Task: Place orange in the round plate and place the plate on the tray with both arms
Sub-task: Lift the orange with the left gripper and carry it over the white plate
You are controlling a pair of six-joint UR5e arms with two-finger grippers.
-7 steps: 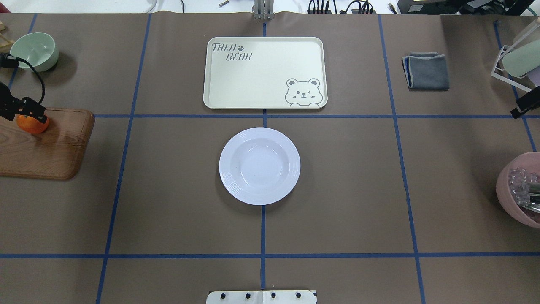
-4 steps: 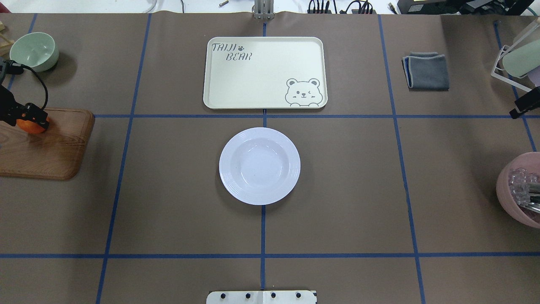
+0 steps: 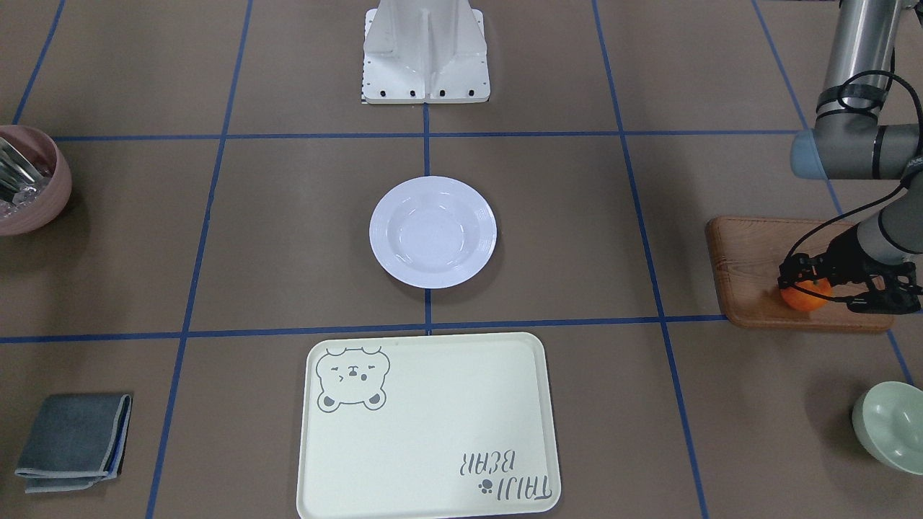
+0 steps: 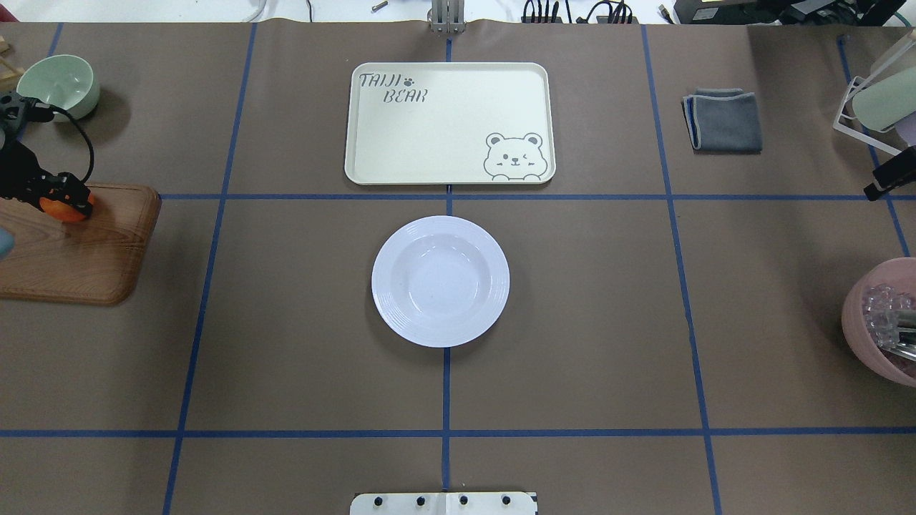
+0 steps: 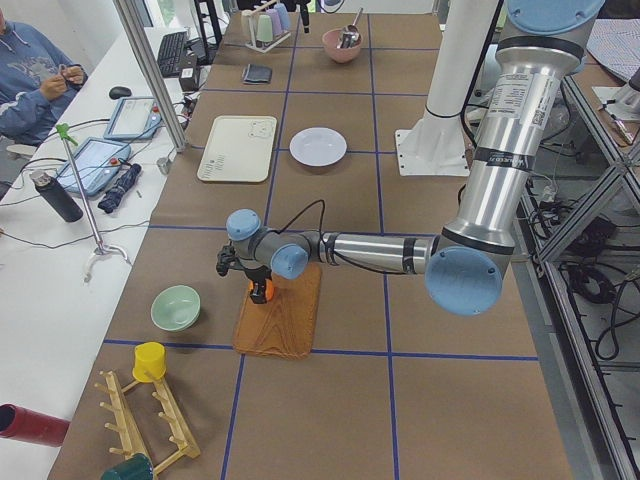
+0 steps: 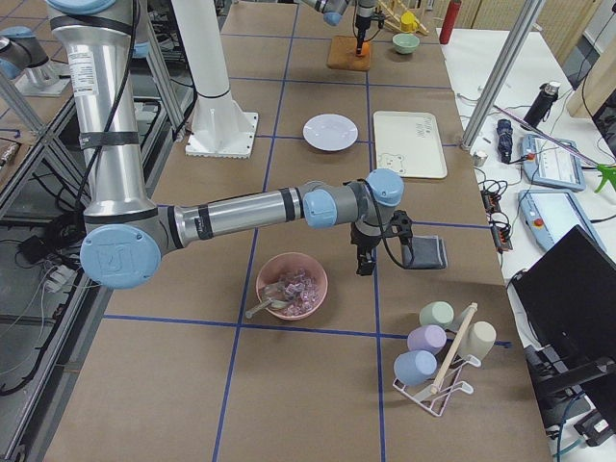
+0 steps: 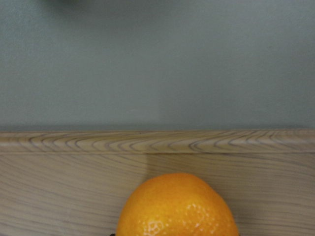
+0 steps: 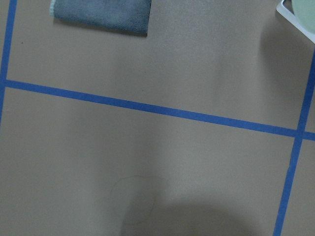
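At the far left the left gripper [image 4: 63,196] covers most of the orange [image 4: 64,208] from above; its jaws are pinched on the fruit at the far edge of the wooden board [image 4: 79,257], at the end of a low, level forearm with the wrist turned down. The round plate [image 4: 440,281] sits bare mid-table, the tray [image 4: 444,129] just beyond it. The right gripper [image 4: 887,177] is cut off at the right edge and points down near the grey cloth [image 4: 724,120]; I cannot tell how wide its jaws stand.
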